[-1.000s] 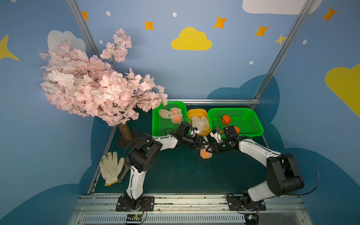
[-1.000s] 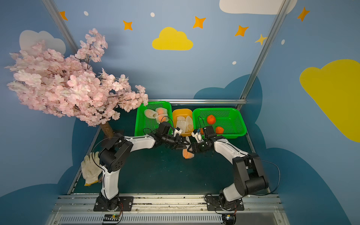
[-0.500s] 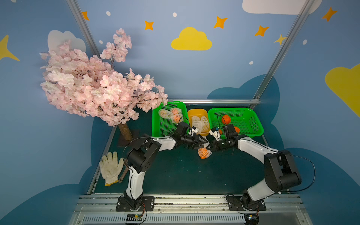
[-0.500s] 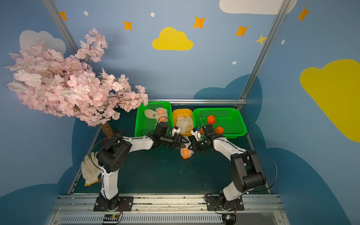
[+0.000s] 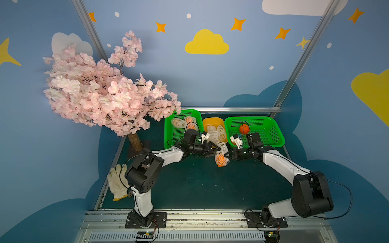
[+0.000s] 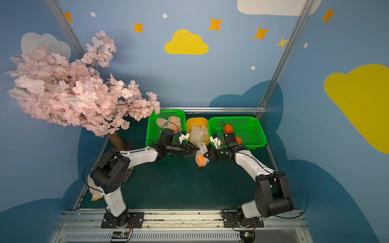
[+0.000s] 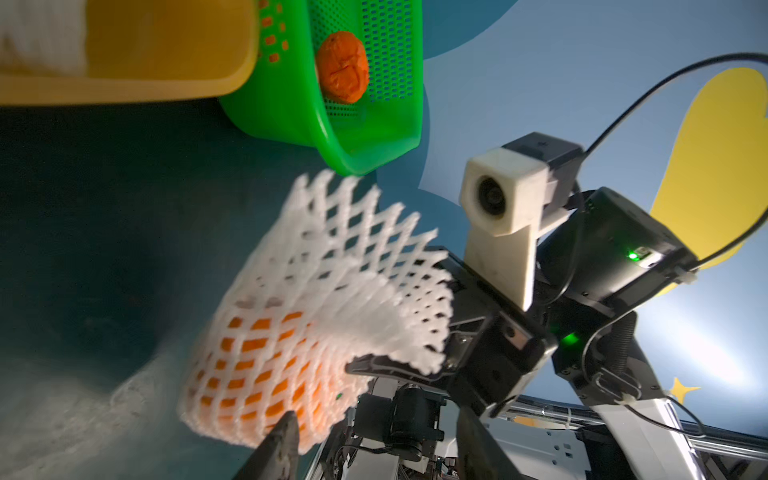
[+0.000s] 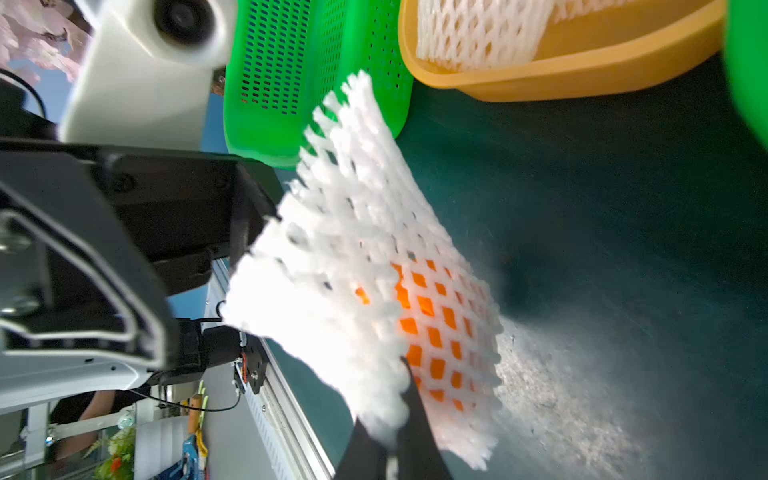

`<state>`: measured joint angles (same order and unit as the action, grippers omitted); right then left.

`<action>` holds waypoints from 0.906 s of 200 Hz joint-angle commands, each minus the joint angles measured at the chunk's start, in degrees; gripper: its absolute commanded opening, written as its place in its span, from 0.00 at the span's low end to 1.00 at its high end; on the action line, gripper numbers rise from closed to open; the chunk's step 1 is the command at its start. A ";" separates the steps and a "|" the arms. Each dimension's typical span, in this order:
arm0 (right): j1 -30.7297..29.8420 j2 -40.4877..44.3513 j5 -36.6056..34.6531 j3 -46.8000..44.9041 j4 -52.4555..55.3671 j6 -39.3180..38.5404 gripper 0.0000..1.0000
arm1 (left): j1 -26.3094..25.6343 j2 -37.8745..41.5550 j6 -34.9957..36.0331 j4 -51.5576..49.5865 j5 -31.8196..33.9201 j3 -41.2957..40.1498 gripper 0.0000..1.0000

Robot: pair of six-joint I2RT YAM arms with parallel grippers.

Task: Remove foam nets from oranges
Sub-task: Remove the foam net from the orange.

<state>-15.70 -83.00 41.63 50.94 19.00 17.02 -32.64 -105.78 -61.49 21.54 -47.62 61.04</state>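
Since a second ago, finds the right gripper (image 5: 226, 156) gone from half-spread to fully clamped, now pinching the side of a foam net (image 5: 222, 146); finds the left gripper (image 5: 216, 152) spread a little wider than then, jaws apart, one fingertip against the same net from the opposite side, gripping nothing; finds the load shifted slightly toward the far edge of the table (image 5: 189, 185).

Carries an orange (image 5: 220, 161) in the net's lower end, with the slack upper end stretched above; hangs between both grippers near the middle of the far edge, just in front of a yellow tub (image 5: 212, 122); cannot tell whether touching the table or lifted clear.

Shows, in the right wrist view, closed fingers (image 8: 419, 428) biting white mesh.

Along the far edge: left green basket (image 5: 168, 134) with netted oranges (image 5: 179, 123); tub with empty foam nets (image 5: 214, 131); right green basket (image 5: 273, 134) with bare oranges (image 5: 244, 128).

Beside the left edge, a white glove (image 5: 116, 183); at the far-left corner, a pink blossom tree (image 5: 101, 94).
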 commanded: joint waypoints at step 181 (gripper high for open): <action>1.82 -4.00 6.94 -2.35 -0.26 2.14 0.00 | -2.90 -10.16 12.56 -6.41 -0.90 9.26 0.29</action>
<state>-14.00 -85.32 50.72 47.31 16.14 20.60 -35.20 -116.20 -52.29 17.04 -46.94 69.08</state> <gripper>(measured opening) 0.053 0.310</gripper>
